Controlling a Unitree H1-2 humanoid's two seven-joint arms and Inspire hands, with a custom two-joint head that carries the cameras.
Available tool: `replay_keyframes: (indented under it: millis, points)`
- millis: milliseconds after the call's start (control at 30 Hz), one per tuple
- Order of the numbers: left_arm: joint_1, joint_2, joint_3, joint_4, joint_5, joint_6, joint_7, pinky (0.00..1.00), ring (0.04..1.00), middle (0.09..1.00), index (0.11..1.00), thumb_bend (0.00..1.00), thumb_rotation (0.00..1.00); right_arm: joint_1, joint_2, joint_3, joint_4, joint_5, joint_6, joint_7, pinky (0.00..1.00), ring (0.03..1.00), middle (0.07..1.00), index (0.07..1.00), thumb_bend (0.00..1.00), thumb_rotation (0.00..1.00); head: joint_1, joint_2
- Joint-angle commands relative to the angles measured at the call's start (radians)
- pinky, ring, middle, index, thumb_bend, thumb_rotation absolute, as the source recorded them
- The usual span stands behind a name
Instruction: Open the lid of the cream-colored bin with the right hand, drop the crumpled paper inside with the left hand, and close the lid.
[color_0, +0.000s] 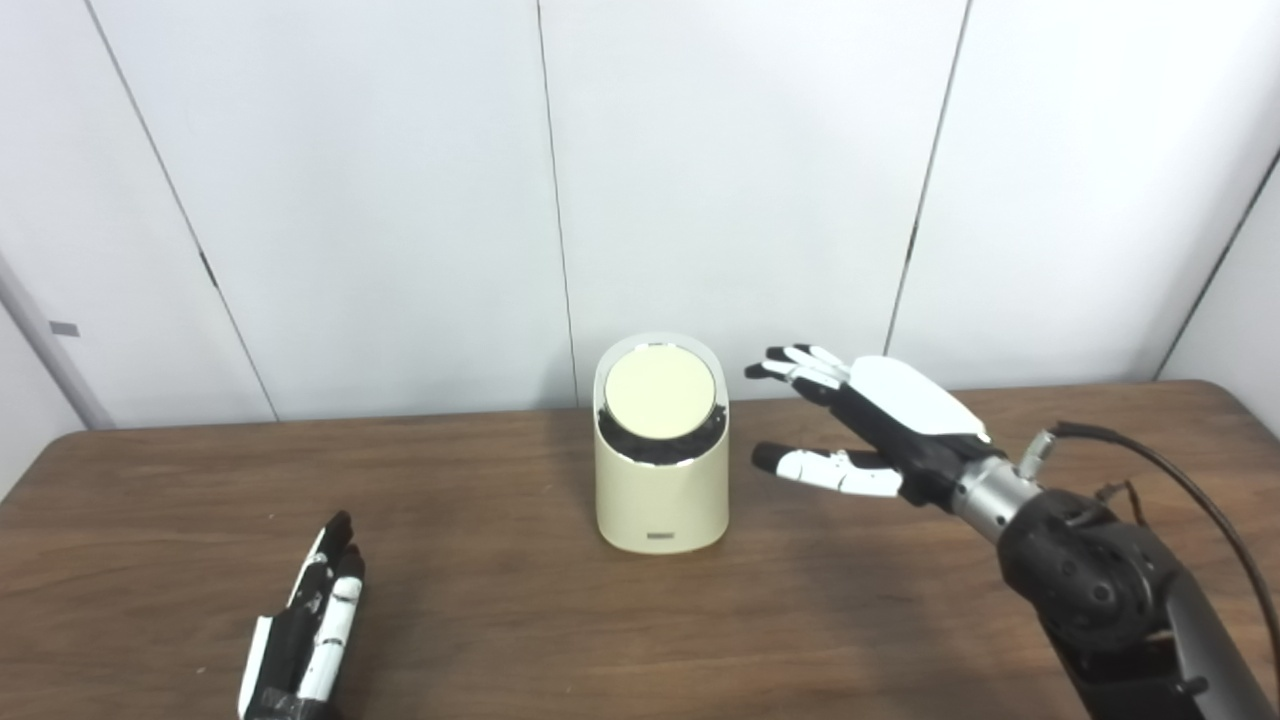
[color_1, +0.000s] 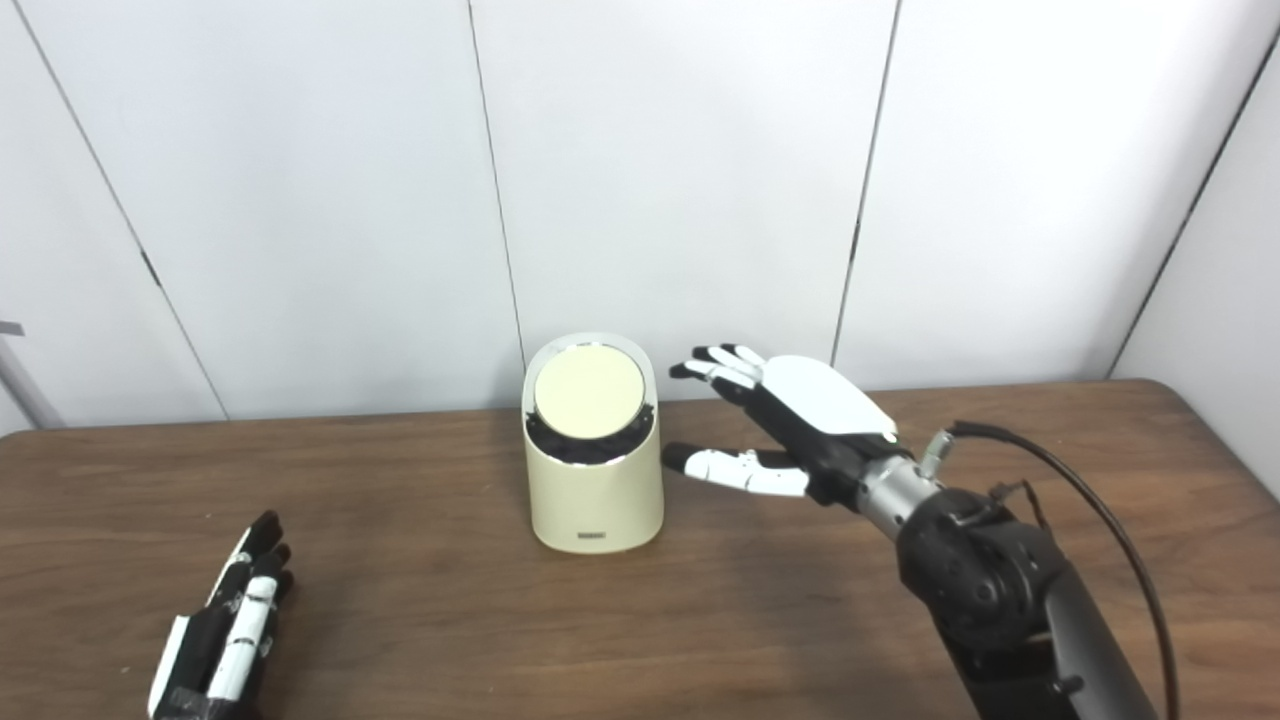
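the cream bin (color_0: 661, 480) stands upright mid-table (color_0: 500, 620), its round lid (color_0: 660, 393) closed. our right hand (color_0: 880, 425) hovers just beside it, fingers spread, holding nothing. our left hand (color_0: 305, 625) lies low near the table's front, fingers straight, empty.

This looks like a robot test room or a lab, not a home. Behind the brown wood-grain tabletop (color_0: 480, 600) stands a wall of plain white panels (color_0: 380, 200) with thin dark seams between them, like office partitions. The setting is bare and staged: only one small cream-colored bin (color_0: 661, 447) stands on the tabletop. A black cable (color_0: 1190, 490) runs openly along the right arm, as on experimental equipment.
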Motion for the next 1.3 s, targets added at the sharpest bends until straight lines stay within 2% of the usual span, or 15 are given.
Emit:
replay_keyframes:
  millis: [0, 167, 233, 400, 533, 667, 733, 933, 1067, 1267]
  points:
    - [0.020, -0.004, -0.005, 0.011, -0.001, -0.008, 0.000, 1.00, 0.989, 0.989, 0.971, 0.52, 0.68, -0.007, -0.006, -0.028, -0.031, 0.015, -0.006, -0.052, 0.84, 0.988, 0.963, 0.897, 0.51, 1.00, -0.004, 0.003]
    - [0.021, -0.002, -0.006, 0.000, -0.004, 0.004, -0.002, 1.00, 0.990, 0.991, 0.972, 0.51, 0.69, 0.054, 0.009, -0.066, -0.018, 0.055, 0.005, -0.096, 0.87, 0.979, 0.956, 0.908, 0.52, 1.00, -0.005, 0.008]
    - [0.023, -0.001, -0.006, -0.006, -0.003, 0.010, -0.001, 1.00, 0.993, 0.995, 0.975, 0.50, 0.70, 0.083, 0.016, -0.084, -0.016, 0.079, 0.004, -0.116, 0.85, 0.961, 0.951, 0.909, 0.50, 1.00, -0.005, 0.010]
    - [0.024, -0.003, -0.005, -0.011, -0.004, 0.018, 0.002, 1.00, 0.991, 0.993, 0.971, 0.50, 0.68, 0.141, 0.032, -0.102, 0.002, 0.123, -0.008, -0.165, 0.86, 0.944, 0.946, 0.915, 0.51, 1.00, -0.009, 0.017]
    - [0.027, -0.005, -0.006, -0.012, -0.004, 0.011, 0.002, 1.00, 0.986, 0.986, 0.964, 0.50, 0.68, 0.186, 0.074, -0.126, 0.034, 0.185, -0.012, -0.218, 0.87, 0.927, 0.944, 0.913, 0.52, 1.00, -0.006, 0.028]
    - [0.029, -0.007, -0.004, -0.015, -0.027, 0.004, -0.008, 1.00, 0.989, 0.991, 0.970, 0.53, 0.65, 0.237, 0.126, -0.154, 0.086, 0.250, -0.060, -0.294, 0.86, 0.910, 0.927, 0.899, 0.53, 1.00, -0.004, 0.034]
    - [0.031, -0.005, -0.005, -0.023, -0.029, 0.008, -0.010, 1.00, 0.990, 0.994, 0.974, 0.52, 0.65, 0.259, 0.160, -0.176, 0.103, 0.305, -0.061, -0.320, 0.88, 0.915, 0.924, 0.899, 0.54, 1.00, -0.001, 0.042]
    - [0.036, -0.006, -0.004, -0.037, -0.037, 0.018, -0.011, 1.00, 0.994, 0.997, 0.971, 0.51, 0.68, 0.292, 0.212, -0.221, 0.148, 0.449, -0.096, -0.357, 0.87, 0.923, 0.933, 0.903, 0.52, 1.00, 0.003, 0.058]
    - [0.041, -0.007, -0.006, -0.044, -0.050, 0.019, -0.016, 1.00, 0.994, 1.000, 0.988, 0.47, 0.69, 0.307, 0.238, -0.247, 0.170, 0.535, -0.093, -0.373, 0.97, 0.961, 0.948, 0.905, 0.54, 1.00, 0.006, 0.072]
    - [0.043, -0.008, -0.005, -0.053, -0.065, 0.017, -0.018, 1.00, 0.999, 1.000, 0.989, 0.46, 0.73, 0.301, 0.262, -0.281, 0.229, 0.629, -0.145, -0.406, 0.97, 0.981, 0.970, 0.930, 0.48, 1.00, 0.005, 0.090]
